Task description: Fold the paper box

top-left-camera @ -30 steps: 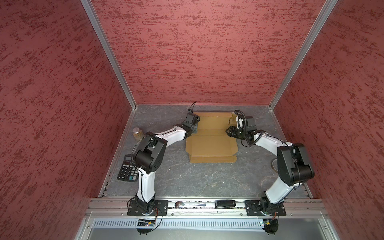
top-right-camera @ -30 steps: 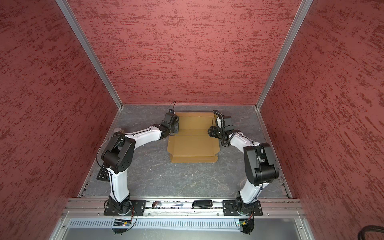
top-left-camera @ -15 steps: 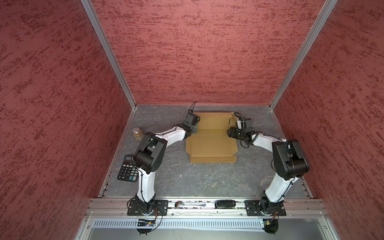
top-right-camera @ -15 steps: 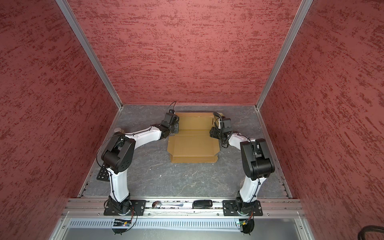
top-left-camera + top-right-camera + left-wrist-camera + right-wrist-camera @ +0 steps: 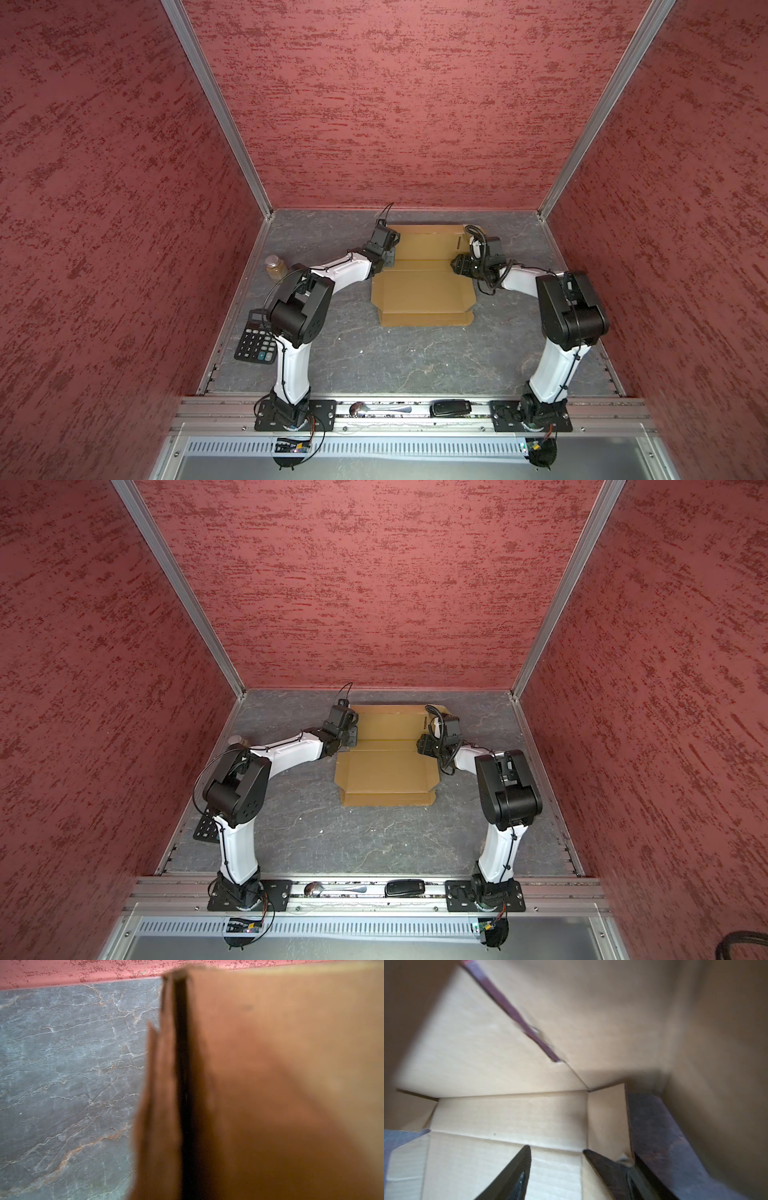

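Right wrist view: right gripper (image 5: pixel 556 1149) spread wide over paper box (image 5: pixel 508 1115), left gripper (image 5: pixel 388 261) closed at its edge; unheld flaps could spring flat if either slips.

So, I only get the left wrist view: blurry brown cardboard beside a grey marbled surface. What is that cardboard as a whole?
Observer: A tan corrugated cardboard paper box, a die-cut sheet with flaps and creases, lying towards the back of the table.
Operator: Is the other arm near it?
Observer: Yes. The right gripper is at the box's right edge, with its jaws open.
Operator: Is anything else lying about?
Observer: A black calculator sits by the table's left edge.
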`<action>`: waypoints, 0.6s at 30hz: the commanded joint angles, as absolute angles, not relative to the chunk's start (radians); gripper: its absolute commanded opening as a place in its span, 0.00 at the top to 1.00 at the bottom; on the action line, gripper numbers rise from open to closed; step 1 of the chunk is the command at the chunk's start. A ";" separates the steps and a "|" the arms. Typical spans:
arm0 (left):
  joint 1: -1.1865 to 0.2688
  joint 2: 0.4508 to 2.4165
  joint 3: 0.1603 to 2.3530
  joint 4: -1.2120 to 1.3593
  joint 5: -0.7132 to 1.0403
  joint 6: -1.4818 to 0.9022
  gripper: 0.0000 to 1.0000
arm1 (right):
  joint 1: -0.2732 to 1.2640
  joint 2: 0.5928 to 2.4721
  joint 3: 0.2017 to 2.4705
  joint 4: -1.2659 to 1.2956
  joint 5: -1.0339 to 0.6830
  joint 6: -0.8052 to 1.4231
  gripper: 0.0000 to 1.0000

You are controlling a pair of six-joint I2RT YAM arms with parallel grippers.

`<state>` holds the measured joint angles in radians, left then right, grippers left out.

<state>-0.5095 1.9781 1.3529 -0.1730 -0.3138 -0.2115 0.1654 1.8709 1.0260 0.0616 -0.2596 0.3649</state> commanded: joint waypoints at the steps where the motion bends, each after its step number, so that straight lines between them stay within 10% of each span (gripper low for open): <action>1: -0.506 1.996 1.383 -0.191 -0.303 -0.204 0.92 | 0.163 1.840 1.059 0.113 -0.333 0.342 0.34; 18: -0.502 2.002 1.384 -0.202 -0.301 -0.232 0.92 | 0.181 1.777 1.069 0.018 -0.349 0.273 0.36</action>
<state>-0.5095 1.9785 1.3712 -0.1989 -0.3115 -0.2169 0.1749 1.8469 1.0473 0.0601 -0.3698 0.3092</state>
